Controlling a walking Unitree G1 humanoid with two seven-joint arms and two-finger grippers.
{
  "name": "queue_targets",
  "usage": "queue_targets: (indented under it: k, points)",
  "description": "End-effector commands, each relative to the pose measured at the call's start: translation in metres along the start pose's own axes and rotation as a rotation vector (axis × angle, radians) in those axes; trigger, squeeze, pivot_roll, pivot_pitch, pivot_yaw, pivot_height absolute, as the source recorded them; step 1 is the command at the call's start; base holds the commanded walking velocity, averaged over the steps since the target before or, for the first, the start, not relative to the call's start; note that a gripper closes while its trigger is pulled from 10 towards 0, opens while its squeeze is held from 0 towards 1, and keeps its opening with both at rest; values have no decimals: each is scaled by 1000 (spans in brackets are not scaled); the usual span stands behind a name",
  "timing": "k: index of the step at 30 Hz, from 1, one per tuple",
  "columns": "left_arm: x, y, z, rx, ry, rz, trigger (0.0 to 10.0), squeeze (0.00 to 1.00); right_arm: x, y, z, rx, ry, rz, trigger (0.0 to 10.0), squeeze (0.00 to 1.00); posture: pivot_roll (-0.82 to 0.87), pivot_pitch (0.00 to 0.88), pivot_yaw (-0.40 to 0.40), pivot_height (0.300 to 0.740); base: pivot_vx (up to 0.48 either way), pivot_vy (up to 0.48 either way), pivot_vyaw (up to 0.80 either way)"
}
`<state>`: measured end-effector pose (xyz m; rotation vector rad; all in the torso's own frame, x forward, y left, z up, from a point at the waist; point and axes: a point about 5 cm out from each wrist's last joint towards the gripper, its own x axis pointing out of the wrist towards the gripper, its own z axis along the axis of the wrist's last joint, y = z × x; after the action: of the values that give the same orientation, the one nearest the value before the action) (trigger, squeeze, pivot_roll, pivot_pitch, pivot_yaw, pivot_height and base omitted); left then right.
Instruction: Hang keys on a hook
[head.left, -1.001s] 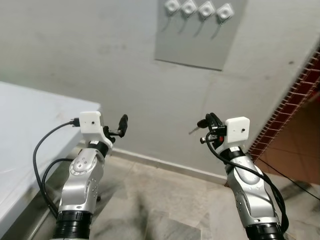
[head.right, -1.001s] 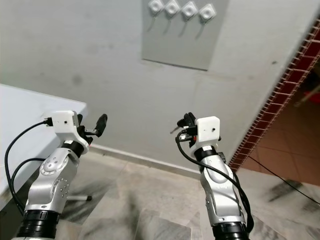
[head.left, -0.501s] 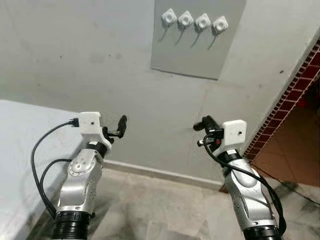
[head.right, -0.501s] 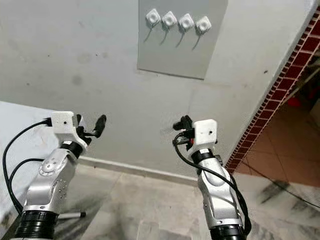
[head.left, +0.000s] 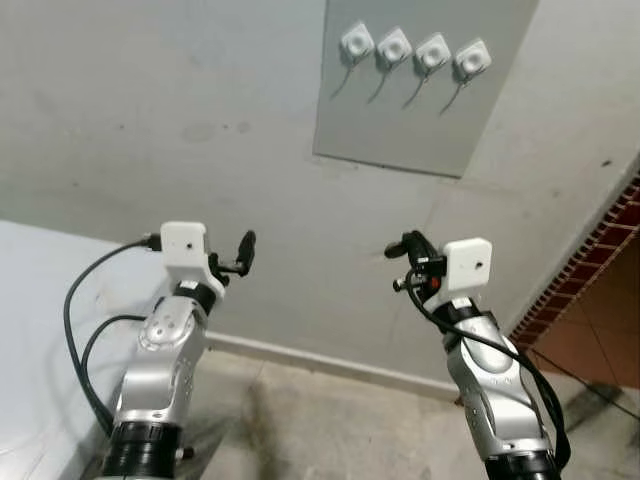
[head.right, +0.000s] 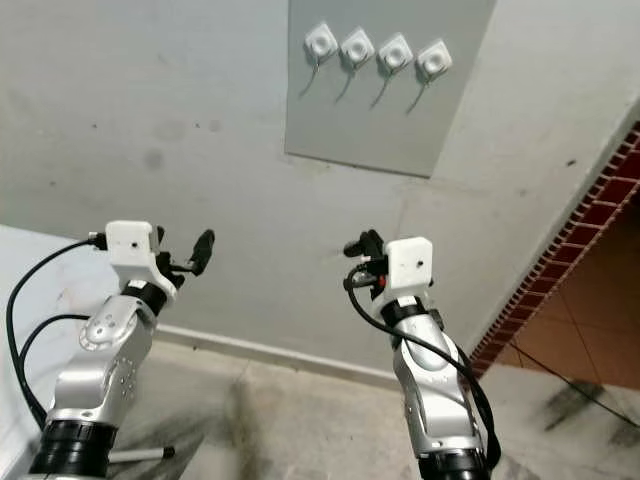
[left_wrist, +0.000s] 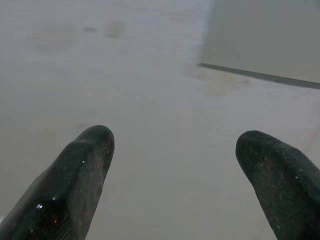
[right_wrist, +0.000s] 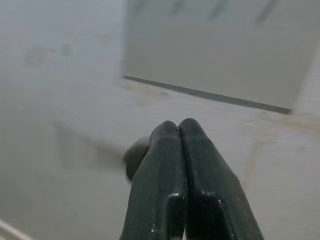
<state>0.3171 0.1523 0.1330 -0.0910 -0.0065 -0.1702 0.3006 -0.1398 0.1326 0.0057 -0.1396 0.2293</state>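
Right wrist view: right gripper (right_wrist: 179, 131) fingers pressed together, dark rounded key head (right_wrist: 136, 156) protruding beside them; keys pinched, mostly hidden. Left gripper (head.left: 243, 250) fingers spread, nothing between. Four white hooks (head.left: 416, 50) on grey panel (head.left: 420, 110), high on far wall, well above both grippers. Judgement: keys light, rigid, slippery metal, prone to swing; hold by head, present ring to hook.

Four white square wall hooks (head.left: 413, 50) on one grey rectangular panel (head.left: 400, 120), two silver arms, one white counter (head.left: 40, 330)
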Motion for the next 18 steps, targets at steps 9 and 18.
queue_targets:
  k: [9, 18]
  points:
    - [2, -15, 3, 59, -12, -58, 10000, 0, -2, -9, 5, -9, -17, -35, 10000, 0, 27, 12, -39, 740, 480, 0, 0]
    - [2, -15, 3, 56, -13, -57, 10000, 0, -2, -9, 6, -6, -19, -36, 10000, 0, 28, 16, -36, 740, 480, 0, 0]
